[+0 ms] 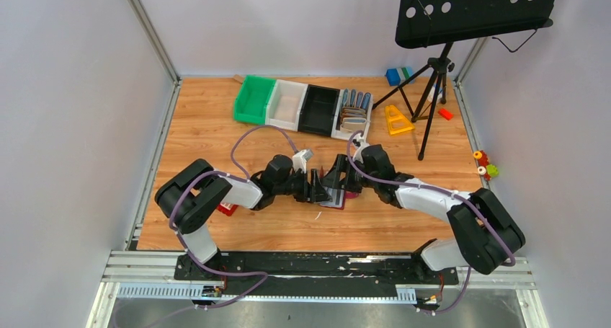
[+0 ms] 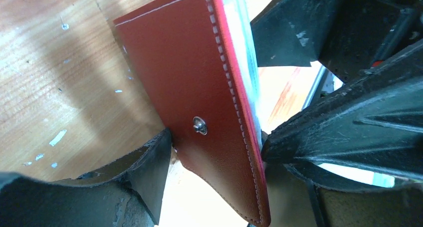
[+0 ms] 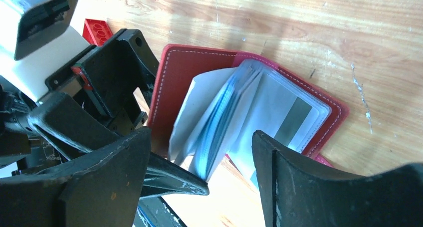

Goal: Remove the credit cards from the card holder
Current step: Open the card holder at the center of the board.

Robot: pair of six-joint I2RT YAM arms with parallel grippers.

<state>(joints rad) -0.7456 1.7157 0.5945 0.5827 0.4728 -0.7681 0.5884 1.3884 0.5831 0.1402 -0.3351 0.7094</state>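
The card holder (image 1: 336, 195) is lying at the middle of the wooden desk (image 1: 216, 140), between the two arms, with one maroon cover flat on the wood and the other standing up. The left hand (image 2: 214, 144) is closing around that raised cover: one finger (image 2: 149, 172) is at its outer leather face beside the metal snap stud (image 2: 200, 125), and the other is at the pink-edged inner side. The right hand (image 3: 199, 137) is hanging open over the holder, its two black fingers (image 3: 324, 187) standing wide apart on either side of the fanned clear sleeves (image 3: 219, 122) without clamping them. The credit cards (image 3: 284, 114) are sitting inside those sleeves; a pale one with a grey band is showing through the plastic, and any print on it is too blurred to read. A red brick (image 3: 97, 30) is lying on the desk just behind the left hand. Along the far edge, a green bin (image 1: 253, 99), a white bin (image 1: 287, 104), a black bin (image 1: 319, 109) and a bin of upright wallets (image 1: 353, 115) are sitting in a row.
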